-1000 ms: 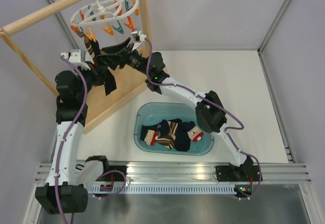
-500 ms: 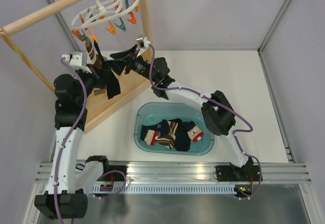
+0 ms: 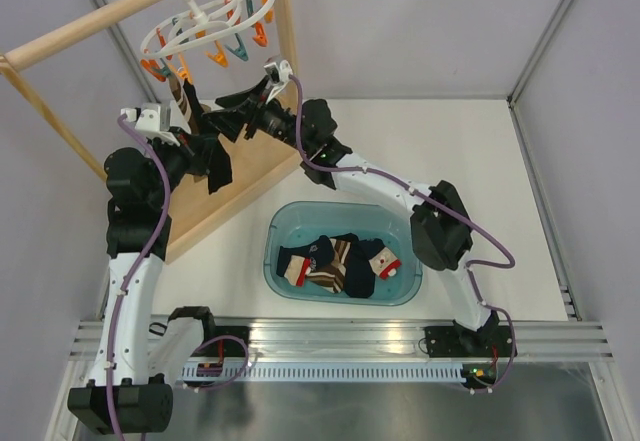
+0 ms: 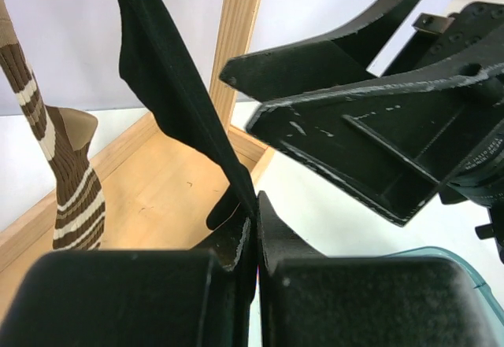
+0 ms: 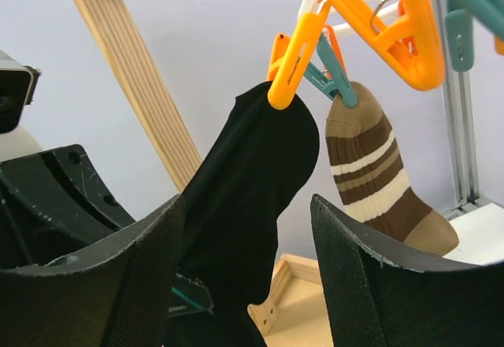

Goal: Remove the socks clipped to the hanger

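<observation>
Left fingers [image 3: 203, 139] pinch the black sock [image 3: 218, 166] under the hanger [image 3: 195, 13] in the top view, with the right fingers [image 3: 238, 114] just beside them; the hanger hangs from the same spot as a second ago. From the left wrist, they are shut tight on the sock's middle. From the right wrist, the right fingers stand open and empty below the orange clip [image 5: 295, 64] that bites the cuff. Freeing this sock looks like the step in hand. Next, I judge, comes squeezing that clip or tugging downward.
</observation>
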You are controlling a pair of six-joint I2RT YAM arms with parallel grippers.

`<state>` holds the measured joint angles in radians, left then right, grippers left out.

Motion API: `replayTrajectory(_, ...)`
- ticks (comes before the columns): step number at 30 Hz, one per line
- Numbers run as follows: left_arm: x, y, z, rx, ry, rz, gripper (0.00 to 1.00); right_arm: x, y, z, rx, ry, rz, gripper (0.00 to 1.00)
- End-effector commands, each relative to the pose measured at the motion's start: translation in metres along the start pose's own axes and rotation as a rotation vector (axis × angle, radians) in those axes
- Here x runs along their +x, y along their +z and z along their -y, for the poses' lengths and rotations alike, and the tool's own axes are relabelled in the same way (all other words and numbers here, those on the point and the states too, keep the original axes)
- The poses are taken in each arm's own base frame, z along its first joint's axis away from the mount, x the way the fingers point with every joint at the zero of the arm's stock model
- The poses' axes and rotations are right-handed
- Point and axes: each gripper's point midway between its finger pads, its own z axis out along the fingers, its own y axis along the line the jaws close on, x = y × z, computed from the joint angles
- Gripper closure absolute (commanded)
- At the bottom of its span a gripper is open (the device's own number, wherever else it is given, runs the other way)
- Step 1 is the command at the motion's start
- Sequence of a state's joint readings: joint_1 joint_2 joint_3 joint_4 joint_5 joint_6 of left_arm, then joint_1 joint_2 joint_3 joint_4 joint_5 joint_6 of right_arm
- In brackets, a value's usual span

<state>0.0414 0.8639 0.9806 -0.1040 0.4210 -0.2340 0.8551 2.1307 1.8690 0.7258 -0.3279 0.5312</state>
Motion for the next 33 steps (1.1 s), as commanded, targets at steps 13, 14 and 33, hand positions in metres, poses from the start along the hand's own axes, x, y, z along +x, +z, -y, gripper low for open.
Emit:
replayTrajectory(13, -0.011, 0.000, 0.013, 0.059, 0.056, 0.021, 0.98, 0.028, 0.027, -0.010, 0.007, -0.035, -0.127, 0.31)
replayTrajectory(14, -0.011, 0.000, 0.014, 0.062, 0.057, 0.023, 0.98, 0.027, 0.029, -0.010, 0.015, -0.047, -0.133, 0.32)
replayTrajectory(33, -0.021, -0.005, -0.005, -0.069, 0.048, 0.026, 0.09, 0.027, 0.032, -0.003, 0.070, -0.075, -0.101, 0.99)
